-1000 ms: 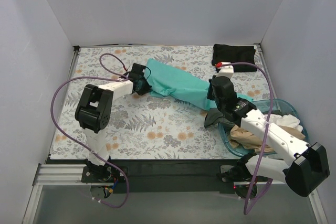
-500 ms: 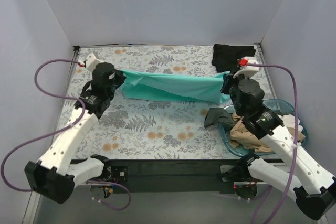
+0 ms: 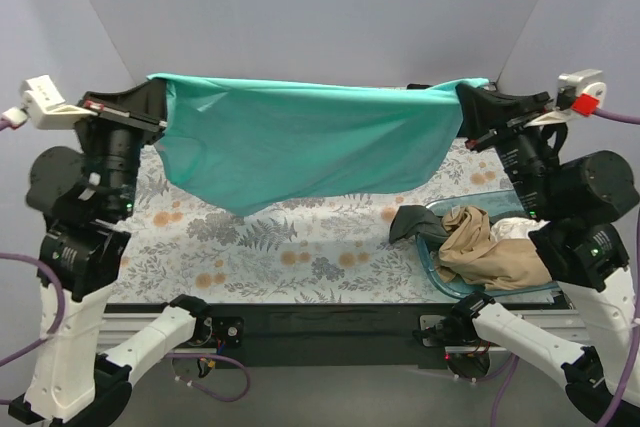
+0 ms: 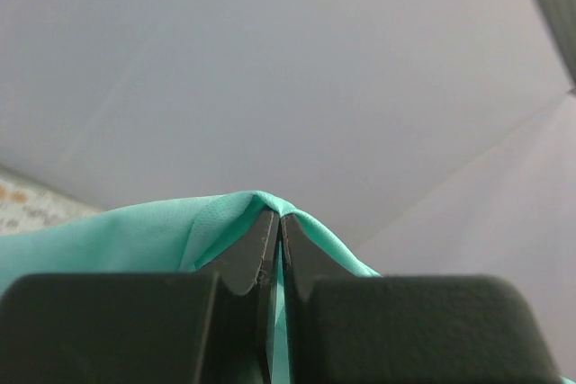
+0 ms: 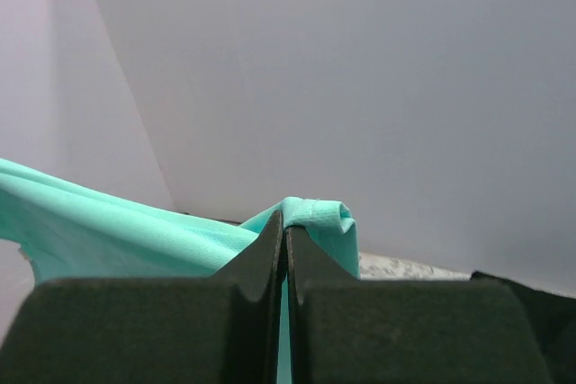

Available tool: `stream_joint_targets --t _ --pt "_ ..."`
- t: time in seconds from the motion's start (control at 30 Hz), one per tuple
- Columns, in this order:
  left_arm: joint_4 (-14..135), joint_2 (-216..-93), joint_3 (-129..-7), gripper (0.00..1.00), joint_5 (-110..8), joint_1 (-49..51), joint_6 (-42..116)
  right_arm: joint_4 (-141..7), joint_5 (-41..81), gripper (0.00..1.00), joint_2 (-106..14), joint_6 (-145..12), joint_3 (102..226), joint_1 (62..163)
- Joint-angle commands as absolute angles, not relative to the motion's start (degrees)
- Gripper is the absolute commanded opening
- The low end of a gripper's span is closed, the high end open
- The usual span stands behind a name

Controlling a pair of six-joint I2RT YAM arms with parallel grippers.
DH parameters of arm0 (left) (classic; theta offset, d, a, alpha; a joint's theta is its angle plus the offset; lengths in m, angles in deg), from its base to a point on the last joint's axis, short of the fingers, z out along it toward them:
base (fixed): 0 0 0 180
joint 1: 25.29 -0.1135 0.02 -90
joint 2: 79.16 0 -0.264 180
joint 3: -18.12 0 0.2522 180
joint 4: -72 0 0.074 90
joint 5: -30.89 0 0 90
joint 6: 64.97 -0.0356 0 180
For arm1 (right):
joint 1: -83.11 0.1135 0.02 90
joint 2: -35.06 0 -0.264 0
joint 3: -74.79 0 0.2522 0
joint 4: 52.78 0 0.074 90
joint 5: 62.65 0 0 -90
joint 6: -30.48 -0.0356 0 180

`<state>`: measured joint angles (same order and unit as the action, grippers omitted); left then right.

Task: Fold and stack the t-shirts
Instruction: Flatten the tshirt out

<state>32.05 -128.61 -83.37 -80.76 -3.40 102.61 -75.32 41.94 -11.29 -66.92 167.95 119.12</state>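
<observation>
The teal t-shirt (image 3: 300, 142) hangs spread wide in the air above the floral tablecloth (image 3: 290, 242). My left gripper (image 3: 158, 107) is shut on its left top corner; the pinched teal fabric (image 4: 225, 222) wraps over the fingertips in the left wrist view. My right gripper (image 3: 466, 107) is shut on its right top corner, where teal fabric (image 5: 315, 215) folds over the tips. A tan shirt (image 3: 490, 252) and a dark grey one (image 3: 412, 221) lie in the blue basket (image 3: 432, 265). A corner of black fabric (image 5: 531, 290) shows in the right wrist view; the hanging shirt hides it from above.
The basket stands at the table's front right, below my right arm. White walls close in the back and both sides. The black rail with the arm bases (image 3: 330, 322) runs along the near edge.
Both grippers have risen high and moved apart, lifting the teal shirt off the table. It went from a bunched strip on the cloth to a hanging sheet stretched between them.
</observation>
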Motion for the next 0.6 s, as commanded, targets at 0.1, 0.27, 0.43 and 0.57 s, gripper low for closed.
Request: stream_joint_targets --t 0.1,0.27,0.43,0.57 --pt "33.2 -130.0 -94.7 0.00 -82.1 -3.5 94.7 -73.1 37.5 0.01 -14.0 -62.7 178.7 118.9" --pt "36.0 -134.7 -97.1 0.00 -84.9 -3.5 91.2 -73.1 41.2 0.01 -18.4 -59.7 181.7 118.9" --pt "38.8 -143.1 -97.4 0.00 -89.7 -3.4 85.8 -71.2 49.3 0.01 -25.8 -55.7 182.5 119.0" --pt "43.4 -153.8 -97.3 0.00 -93.3 -4.2 81.1 -67.2 54.5 0.01 -33.0 -51.1 182.9 118.2"
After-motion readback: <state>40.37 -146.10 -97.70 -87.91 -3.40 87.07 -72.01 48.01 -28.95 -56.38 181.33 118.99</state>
